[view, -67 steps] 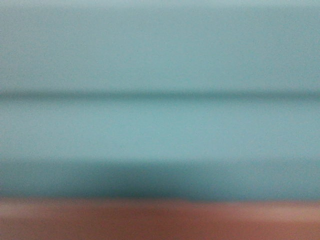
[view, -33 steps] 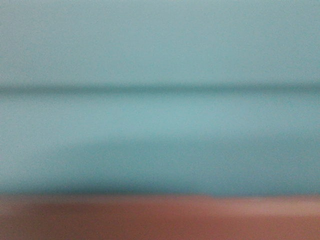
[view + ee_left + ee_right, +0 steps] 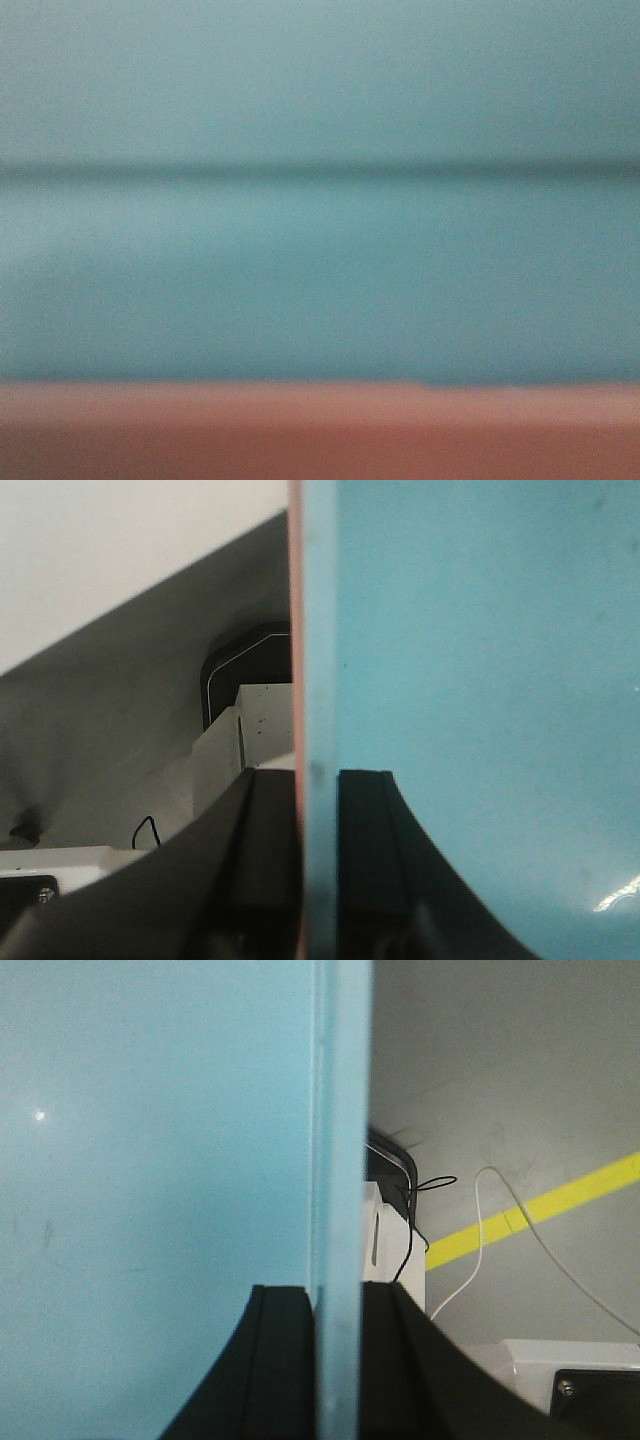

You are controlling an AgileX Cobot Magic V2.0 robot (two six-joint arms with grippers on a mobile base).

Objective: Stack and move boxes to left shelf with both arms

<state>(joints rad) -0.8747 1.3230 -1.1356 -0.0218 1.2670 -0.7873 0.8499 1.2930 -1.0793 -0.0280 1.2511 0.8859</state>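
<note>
Carrying stage, by the looks of it: the stack is gripped from both sides and held right up against the front camera.

The blue bin (image 3: 320,270) appears to be nested in the pink bin (image 3: 320,430), and the front view is filled by their walls, so the shelf can't be seen anywhere. The left fingers (image 3: 265,880) are clamped on the doubled side wall, pink edge outside, blue inside. The right fingers (image 3: 285,1360) are clamped on the blue wall opposite, with no pink visible there. Stacking looks done, so the leftward move is probably what's in hand. Next, the stack needs to be kept level by both arms together and lined up with the shelf before it's set down.
</note>
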